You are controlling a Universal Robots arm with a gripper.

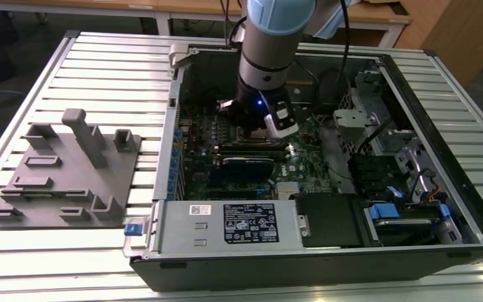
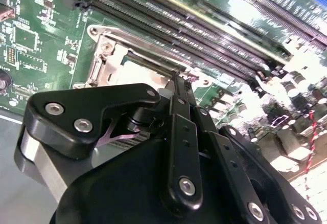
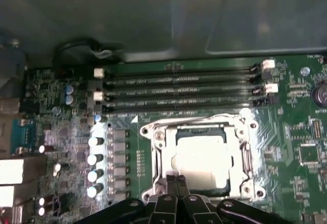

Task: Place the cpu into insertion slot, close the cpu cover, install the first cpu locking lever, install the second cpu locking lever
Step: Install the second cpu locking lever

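Observation:
The cpu [image 3: 200, 157], a silvery square chip, lies in the insertion slot [image 3: 204, 131] on the green motherboard. The cpu cover [image 3: 162, 152], a metal frame with a square window, lies flat over it, and the chip's top shows through the window. A thin metal lever rod [image 2: 148, 42] runs along one side of the cover. My gripper [image 3: 176, 182] hangs low over the socket's edge with its black fingertips pressed together. In the second wrist view the gripper [image 2: 179, 81] reaches that same edge beside the cover [image 2: 110, 55]. In the exterior view the gripper [image 1: 256, 129] is deep inside the open computer case.
Long black memory slots [image 3: 179, 88] run beside the socket, and a row of capacitors [image 3: 95, 157] stands on its other side. The case holds a power supply [image 1: 233, 223] and drive cages [image 1: 392, 163]. A grey fixture block [image 1: 65, 170] sits on the table at the exterior view's left.

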